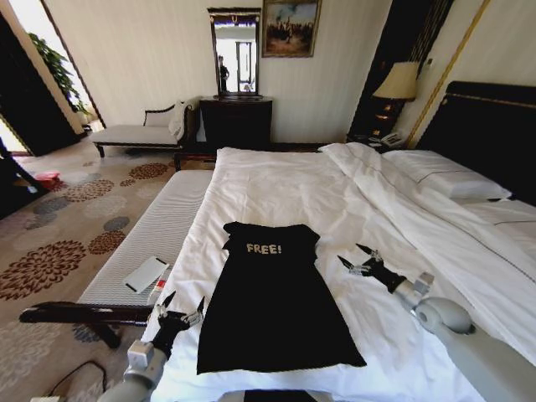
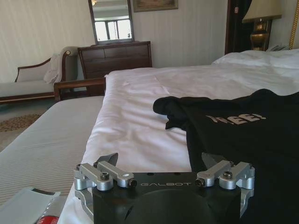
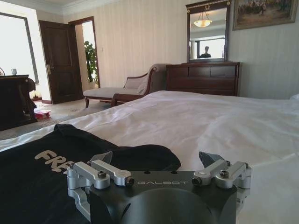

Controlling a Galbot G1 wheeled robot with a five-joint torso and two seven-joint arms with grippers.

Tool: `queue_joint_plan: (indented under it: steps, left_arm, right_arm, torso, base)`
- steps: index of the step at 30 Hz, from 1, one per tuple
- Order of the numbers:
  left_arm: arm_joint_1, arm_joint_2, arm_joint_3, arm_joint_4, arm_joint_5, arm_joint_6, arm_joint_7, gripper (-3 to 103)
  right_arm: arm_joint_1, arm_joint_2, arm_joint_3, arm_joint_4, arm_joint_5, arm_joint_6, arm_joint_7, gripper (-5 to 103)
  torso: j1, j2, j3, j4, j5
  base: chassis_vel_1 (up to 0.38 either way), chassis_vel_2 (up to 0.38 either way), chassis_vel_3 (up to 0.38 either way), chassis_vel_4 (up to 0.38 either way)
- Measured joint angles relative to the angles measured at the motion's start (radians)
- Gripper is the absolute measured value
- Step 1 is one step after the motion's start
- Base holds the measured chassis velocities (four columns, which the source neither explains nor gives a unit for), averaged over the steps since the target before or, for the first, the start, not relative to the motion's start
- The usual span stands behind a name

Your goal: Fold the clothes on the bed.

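1. Nearest the head camera, the left pincer (image 1: 178, 311) is being held just off the left edge of the black top (image 1: 272, 301), low over the white duvet at the bed's near corner; its fingers are being kept spread, with nothing between them.
2. From the left wrist view the same left pincer (image 2: 161, 161) is being shown wide apart, pointing across the duvet, with the black top (image 2: 243, 135) lying partly in front of one finger.
3. On the other side, the right pincer (image 1: 358, 257) is being held just beside the top's right edge, near the sleeve; its fingers are likewise being kept spread and empty.
4. In the right wrist view the right pincer (image 3: 158, 161) is being seen open over the duvet, with the black top (image 3: 70, 154) and its white lettering lying just ahead of it.
5. Where the garment lies: the black top is being displayed flat and face up on the bed (image 1: 285, 188), near the foot end, with the "FREE!" lettering readable, both short sleeves out to the sides and the hem toward the robot.
6. As for progress, no fold is being shown anywhere in the fabric, so the task is judged to be at its very start: the garment is laid out and the two pincers are being positioned on either side, but no grasp is yet made.
7. What remains, by this judgement, is the whole folding: taking hold of the edges or sleeves, bringing them over, and doubling the length.
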Motion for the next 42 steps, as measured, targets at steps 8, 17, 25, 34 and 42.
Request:
queue_joint_plan:
  steps: [8,17,25,34,42]
  left_arm:
    - [-0.056,0.047,0.002,0.032,-0.044,-0.001,0.006,100]
    - [-0.040,0.051,-0.006,0.035,-0.052,0.001,0.013,100]
    - [-0.046,0.042,0.003,0.046,-0.052,-0.003,0.021,100]
    - [-0.041,0.028,-0.001,0.057,-0.052,-0.018,0.036,100]
    - [-0.040,0.019,-0.009,0.065,-0.054,-0.031,0.040,100]
  right_arm:
    - [0.270,0.026,-0.240,-0.211,-0.009,-0.020,-0.049,100]
    - [0.566,0.103,-0.486,-0.492,-0.093,0.025,-0.103,100]
    - [0.656,0.145,-0.583,-0.561,-0.095,0.015,-0.099,100]
    - [0.714,0.194,-0.654,-0.609,-0.086,-0.009,-0.083,100]
    - [0.740,0.214,-0.685,-0.642,-0.070,-0.019,-0.065,85]
  torso:
    - [0.000,0.000,0.000,0.0006,0.0004]
    - [0.000,0.000,0.000,0.0008,0.0003]
    - [0.000,0.000,0.000,0.0002,0.0003]
    - [0.000,0.000,0.000,0.0005,0.0004]
    - [0.000,0.000,0.000,0.0004,0.0003]
  base:
    - [0.000,0.000,0.000,0.000]
    - [0.000,0.000,0.000,0.000]
    - [0.000,0.000,0.000,0.000]
    - [0.000,0.000,0.000,0.000]
    - [0.000,0.000,0.000,0.000]
